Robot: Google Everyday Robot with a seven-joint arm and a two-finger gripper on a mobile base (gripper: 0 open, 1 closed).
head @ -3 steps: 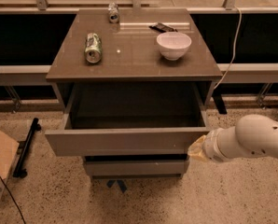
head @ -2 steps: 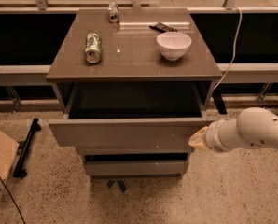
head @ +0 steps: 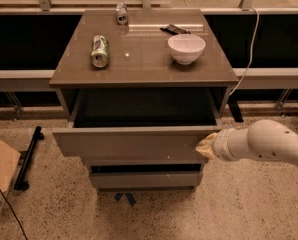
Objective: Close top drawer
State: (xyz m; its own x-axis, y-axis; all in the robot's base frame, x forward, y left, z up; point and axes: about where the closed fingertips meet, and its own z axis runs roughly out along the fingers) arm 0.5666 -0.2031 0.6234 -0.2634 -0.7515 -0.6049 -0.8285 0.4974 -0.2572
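Gripper [head: 207, 147] is set against the open top drawer [head: 134, 144], immediately to its left; the jaws are shut.

The white arm [head: 271, 145] extends in from the right edge of the view, lying nearly level, its thick rounded forearm narrowing to a ringed wrist [head: 224, 145], and its tan end effector [head: 207, 147] points left, low and right of centre.
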